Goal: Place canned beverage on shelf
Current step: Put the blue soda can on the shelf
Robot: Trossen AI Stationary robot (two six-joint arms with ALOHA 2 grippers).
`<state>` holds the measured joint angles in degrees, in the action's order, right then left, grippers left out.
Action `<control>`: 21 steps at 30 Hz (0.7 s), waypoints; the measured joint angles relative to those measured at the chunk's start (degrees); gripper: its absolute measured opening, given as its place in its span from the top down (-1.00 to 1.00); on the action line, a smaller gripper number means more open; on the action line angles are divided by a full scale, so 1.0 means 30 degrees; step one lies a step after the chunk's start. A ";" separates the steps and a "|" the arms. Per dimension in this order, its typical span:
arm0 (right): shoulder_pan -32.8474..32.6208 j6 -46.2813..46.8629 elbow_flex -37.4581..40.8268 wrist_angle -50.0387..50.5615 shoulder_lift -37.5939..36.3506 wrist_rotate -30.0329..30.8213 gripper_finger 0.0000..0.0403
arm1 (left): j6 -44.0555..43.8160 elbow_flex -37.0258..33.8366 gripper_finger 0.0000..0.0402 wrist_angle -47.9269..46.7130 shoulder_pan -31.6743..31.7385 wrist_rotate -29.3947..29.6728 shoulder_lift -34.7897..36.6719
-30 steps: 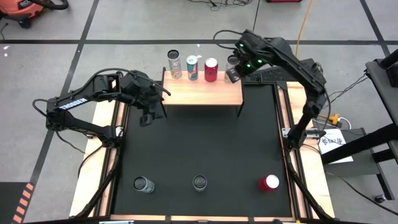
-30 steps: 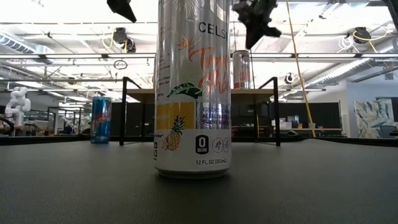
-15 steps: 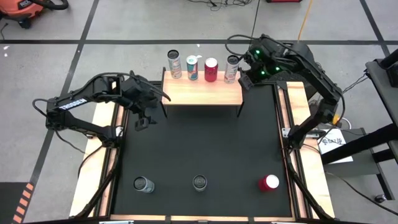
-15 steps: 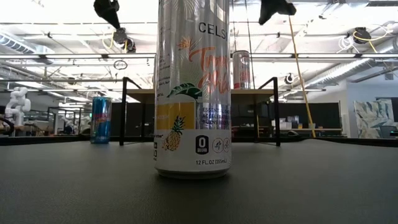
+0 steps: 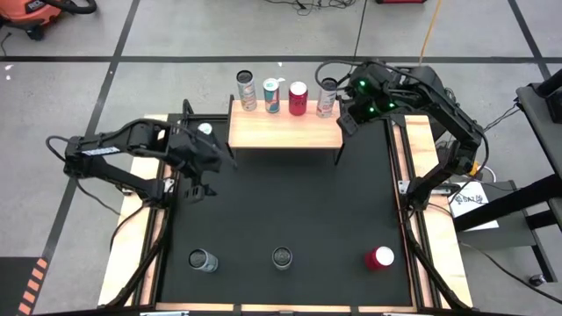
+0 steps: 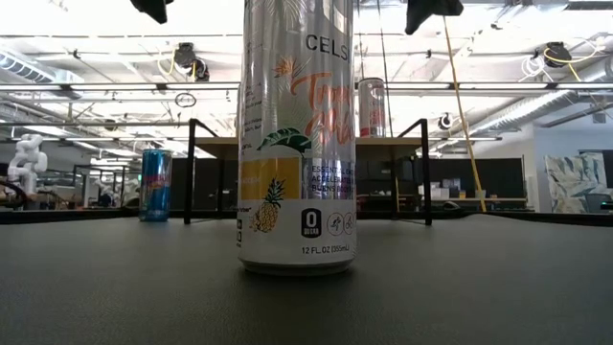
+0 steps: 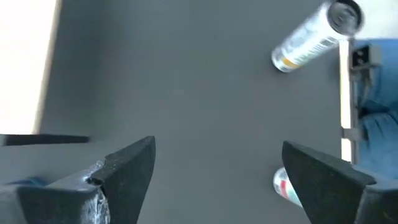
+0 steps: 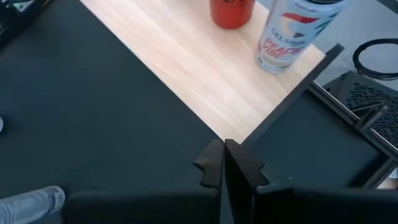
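The light-wood shelf stands at the mat's far edge with several cans in a row on its board, the rightmost a silver can next to a red can. My right gripper hangs shut just off the shelf's right near corner, touching nothing. My left gripper hovers open over the mat, left of the shelf, with only bare mat between its fingers. Three more cans stand upright along the mat's near edge: a white one, a silver one and a red one.
The black mat lies bare between the shelf and the near row of cans. Wooden side rails border it left and right. The shelf's thin black legs stand on the mat. Cables and a black box sit beyond the far right corner.
My right gripper, shut throughout, has drawn away from the silver can at the shelf's right end, going right, toward the near edge and upward. My left gripper, still open, has swung away from the shelf's left end toward the table's near left and has turned.
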<state>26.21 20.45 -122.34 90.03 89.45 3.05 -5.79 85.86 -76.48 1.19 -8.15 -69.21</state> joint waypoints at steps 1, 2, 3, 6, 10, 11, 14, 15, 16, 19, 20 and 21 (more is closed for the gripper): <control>-0.0128 0.0000 0.0000 0.0002 0.0000 -0.0007 1.00 | -0.0204 0.0000 -0.74 -0.0143 -0.0373 -0.0002 0.0000; -0.0246 -0.0008 0.0000 -0.0005 0.0000 0.0000 1.00 | -0.0498 0.0000 -0.74 -0.0310 -0.0741 -0.0004 0.0000; -0.0350 -0.0015 0.0000 -0.0004 0.0000 0.0007 1.00 | -0.0897 0.0000 -0.74 -0.0387 -0.1123 0.0001 0.0000; -0.0602 -0.0029 0.0000 -0.0005 0.0000 0.0026 1.00 | -0.1881 0.0000 -0.74 -0.0373 -0.2248 0.0001 0.0000; -0.0674 -0.0037 0.0000 -0.0005 0.0000 0.0029 1.00 | -0.3016 0.0000 -0.74 -0.0388 -0.3904 0.0001 0.0000; -0.0674 -0.0044 0.0000 -0.0005 0.0000 0.0036 1.00 | -0.3238 0.0000 -0.74 -0.0388 -0.4278 0.0009 0.0000; -0.0652 -0.0098 0.0000 -0.0005 0.0000 0.0048 1.00 | -0.3627 0.0000 -0.74 -0.0422 -0.5181 0.1165 0.0000; -0.0652 -0.0102 0.0000 -0.0005 0.0000 0.0044 1.00 | -0.3721 0.0000 -0.74 -0.0506 -0.5356 0.1742 0.0000; -0.0652 -0.0102 0.0000 -0.0005 0.0000 0.0044 1.00 | -0.3811 0.0000 -0.74 -0.0683 -0.5496 0.2184 0.0000; -0.0652 -0.0109 0.0000 -0.0005 0.0000 0.0044 1.00 | -0.4021 0.0000 -0.74 -0.1203 -0.5587 0.2392 0.0000; -0.0652 -0.0200 0.0000 -0.0005 0.0000 0.0044 1.00 | -0.4199 0.0000 -0.74 -0.1235 -0.5587 0.2266 0.0000; -0.0652 -0.0292 0.0000 -0.0005 0.0000 0.0044 1.00 | -0.4426 0.0000 -0.74 -0.1180 -0.5587 0.2087 0.0000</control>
<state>24.25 19.57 -122.34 90.02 89.45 3.18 -19.07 85.86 -80.02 -15.57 -1.89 -69.21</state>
